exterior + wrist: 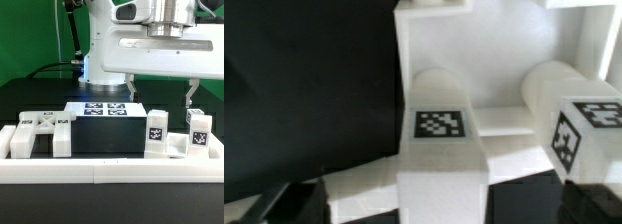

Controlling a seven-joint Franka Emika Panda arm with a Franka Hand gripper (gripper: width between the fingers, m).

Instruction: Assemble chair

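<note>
The arm [103,45] wears glossy white shells, rounded and smooth, with soft grey shading along the curves; a dark ring marks a joint near its top; a faint blue glow tints its lower side toward the exterior view's left; the gripper [160,98] has a broad, boxy white housing beneath a grey metal flange [165,14]; its two fingers [190,93] are thin and pale grey

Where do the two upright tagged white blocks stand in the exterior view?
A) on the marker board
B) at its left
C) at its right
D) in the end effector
C: the inner block and the outer block stand at the exterior view's right.
</note>
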